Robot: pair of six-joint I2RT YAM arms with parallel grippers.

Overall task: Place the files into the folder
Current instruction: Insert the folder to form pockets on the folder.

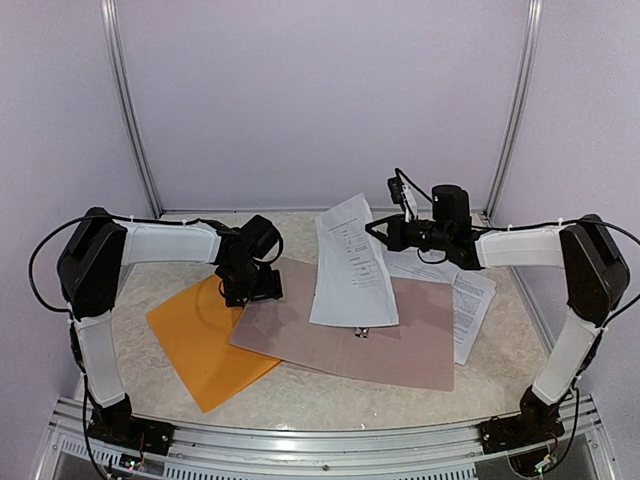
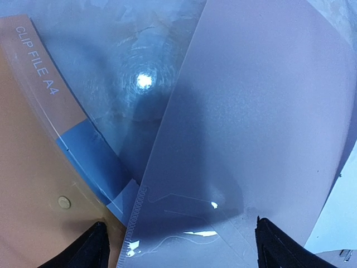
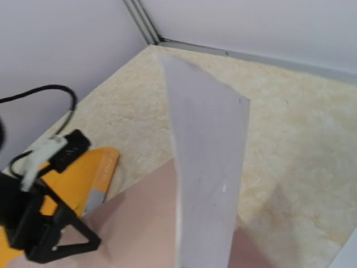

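Observation:
The orange folder (image 1: pixel 205 340) lies flat at the left, its pale strip printed "CLIP FILE A4" (image 2: pixel 39 61). My left gripper (image 1: pixel 250 285) hangs low over the seam between the orange folder (image 2: pixel 28 167) and the grey-brown open folder. It (image 2: pixel 178 245) is open wide, with nothing between its fingertips (image 2: pixel 92 248). One of the files, a white printed sheet (image 1: pixel 352 262), stands lifted over the open folder. My right gripper (image 1: pixel 392 235) is shut on that sheet's upper right edge. In the right wrist view the sheet (image 3: pixel 209 167) hides the fingers. More files (image 1: pixel 470 300) lie at the right.
The open folder's metal clip (image 1: pixel 365 330) shows below the lifted sheet. The open folder's left corner overlaps the orange folder (image 3: pixel 89 173). The left arm's black wrist (image 3: pixel 44 234) sits close to the open folder. The back wall and metal frame posts (image 1: pixel 135 120) close in the table.

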